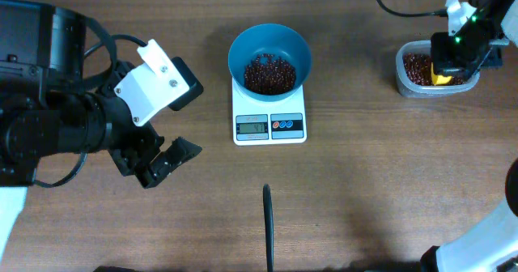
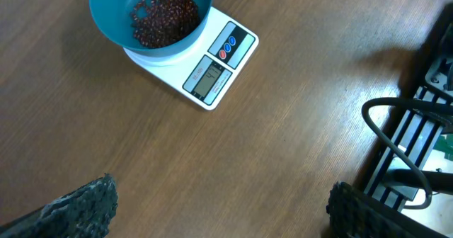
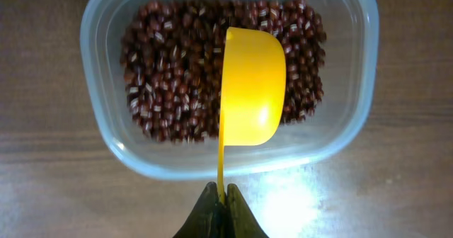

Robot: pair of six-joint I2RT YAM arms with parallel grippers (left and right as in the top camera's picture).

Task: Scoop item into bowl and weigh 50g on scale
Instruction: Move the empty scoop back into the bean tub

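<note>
At the middle of the wooden bench (image 1: 364, 183), the teal-blue bowl (image 1: 243, 53) sits on the white kitchen scale (image 1: 269, 126) with a heap of dark red-brown beans (image 1: 269, 74) in its bottom. The left fingers (image 2: 85, 206) hang spread wide and empty over bare wood left of the scale, well apart from it. Over at the right end, the right fingers (image 3: 221, 213) are clenched on the thin handle of a yellow scoop (image 3: 251, 86), whose empty cup is above more beans in a clear plastic tub (image 3: 106, 25); whether it touches them cannot be told.
</note>
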